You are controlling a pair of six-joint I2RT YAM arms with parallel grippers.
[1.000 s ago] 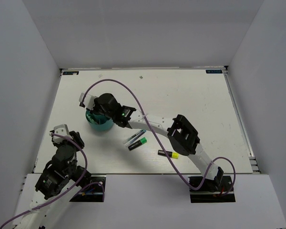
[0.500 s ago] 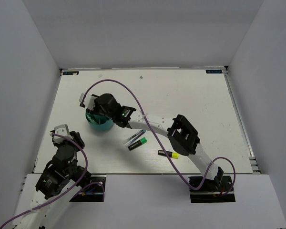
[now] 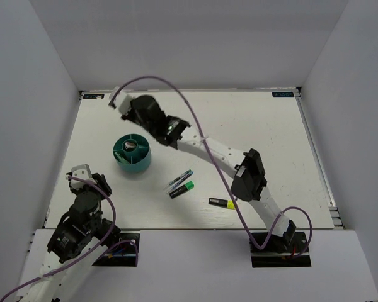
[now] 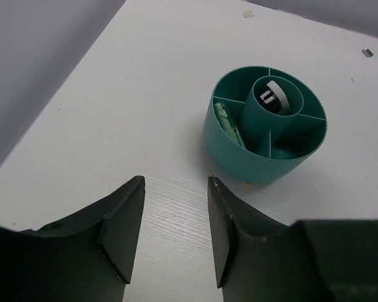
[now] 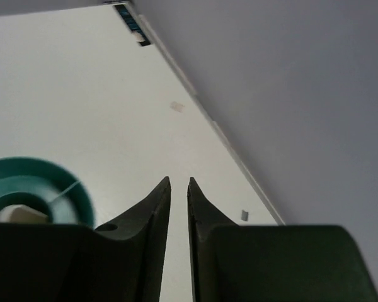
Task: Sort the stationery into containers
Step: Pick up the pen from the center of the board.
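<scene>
A: What's changed since a second ago?

B: The right gripper (image 3: 121,106) has lifted off the teal organiser (image 3: 133,165), where it hung before. It now sits beyond it, toward the far-left corner of the table (image 3: 258,126). The organiser, which the arm covered before, now shows in full.

A: And its fingers?

B: In the right wrist view the right gripper (image 5: 178,182) has them drawn almost together, with only a thin slit between and nothing in it. The organiser's rim (image 5: 63,173) shows at the lower left of that view.

A: Start from the left, then.

B: The left gripper (image 3: 83,177) is at the near-left edge, and its fingers (image 4: 123,226) stand well apart and empty. It faces the organiser (image 4: 252,157) without touching it.

A: What's inside?

B: A mint-green piece (image 4: 227,126) stands in the left compartment, and a whitish piece (image 4: 276,94) sits in the centre tube. I can't make out more of that one.

A: Further right?

B: On the bare table are a slim blue pen (image 3: 179,180) and, just beside it, a green-black highlighter (image 3: 183,190). Right of those, apart from them and nearer the arms, lies the yellow-black highlighter (image 3: 222,202).
</scene>
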